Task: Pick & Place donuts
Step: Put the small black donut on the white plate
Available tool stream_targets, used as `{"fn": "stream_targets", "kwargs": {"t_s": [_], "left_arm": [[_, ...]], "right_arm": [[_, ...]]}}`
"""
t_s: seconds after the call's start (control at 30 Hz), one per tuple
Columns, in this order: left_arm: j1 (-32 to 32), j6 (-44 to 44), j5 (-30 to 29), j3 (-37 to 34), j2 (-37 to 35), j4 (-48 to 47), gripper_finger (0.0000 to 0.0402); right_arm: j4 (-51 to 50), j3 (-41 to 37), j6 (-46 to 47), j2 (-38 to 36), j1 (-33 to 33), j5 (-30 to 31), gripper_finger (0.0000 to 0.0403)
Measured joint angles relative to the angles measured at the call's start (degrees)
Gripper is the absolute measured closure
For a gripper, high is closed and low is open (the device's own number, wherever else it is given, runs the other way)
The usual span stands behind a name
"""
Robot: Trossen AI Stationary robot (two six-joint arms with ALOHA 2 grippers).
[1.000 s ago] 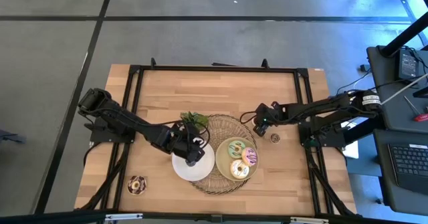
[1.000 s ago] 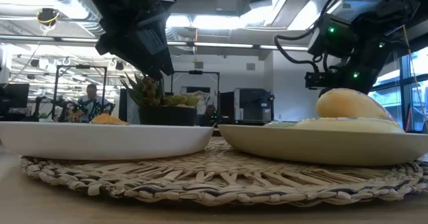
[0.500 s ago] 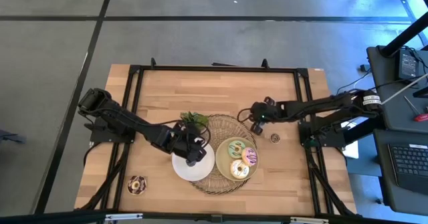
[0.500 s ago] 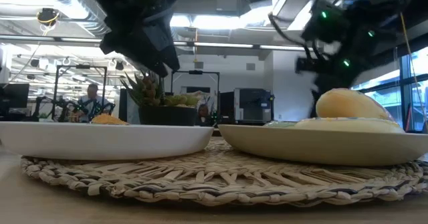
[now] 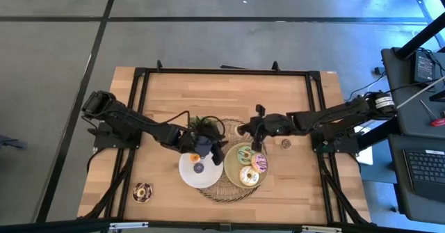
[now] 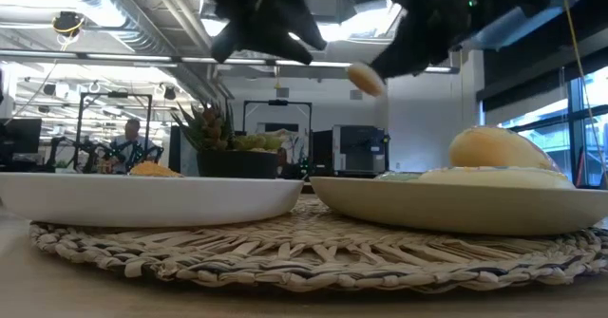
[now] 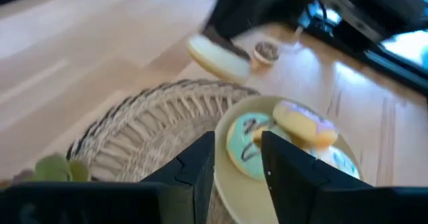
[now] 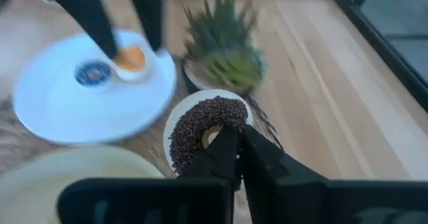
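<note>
My right gripper (image 5: 252, 131) is shut on a chocolate-sprinkled donut (image 8: 204, 127) with a pale underside, held in the air over the woven mat's far edge. The pale-green plate (image 5: 235, 169) holds green (image 5: 243, 154), pink (image 5: 259, 162) and white-yellow (image 5: 249, 175) donuts. My left gripper (image 5: 206, 149) is open above the white plate (image 5: 208, 179). In the right wrist view its fingers stand on either side of an orange mini donut (image 8: 131, 58). A purple mini donut (image 5: 199, 167) lies flat beside it. A brown mini donut (image 5: 286, 143) lies on the table. My right gripper pinches the chocolate donut's ring (image 8: 215, 132) between its two fingers, on the side nearest the wrist, next to the hole. The fingers come slanting down from the table's right. The donut hangs tilted, lifted clear (image 6: 365, 78) of mat and plates.
A small spiky plant (image 5: 201, 125) stands at the mat's far left, close to both grippers. Another chocolate donut (image 5: 142, 191) lies near the table's front left corner. The woven mat (image 5: 233, 130) carries both plates. Bare wood lies to the far side and left.
My right gripper has shut on the chocolate donut, lifted it clear and carried it toward the table's left, over the mat's far edge. My left gripper has shifted a little toward the far right and risen, uncovering the purple mini donut on the white plate.
</note>
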Motion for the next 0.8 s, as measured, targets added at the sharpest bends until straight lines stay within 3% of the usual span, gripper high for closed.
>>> {"fn": "stream_targets", "kwargs": {"t_s": [0.3,0.8], "left_arm": [[1.7,0.5,0.1,0.0,0.4,6.0,0.0306],[2.2,-1.6,-0.2,0.0,0.4,5.5,0.0310]], "right_arm": [[9.5,0.0,-1.4,4.6,1.7,1.3,0.0382],[14.1,0.0,-2.8,6.1,3.1,1.9,0.0380]]}}
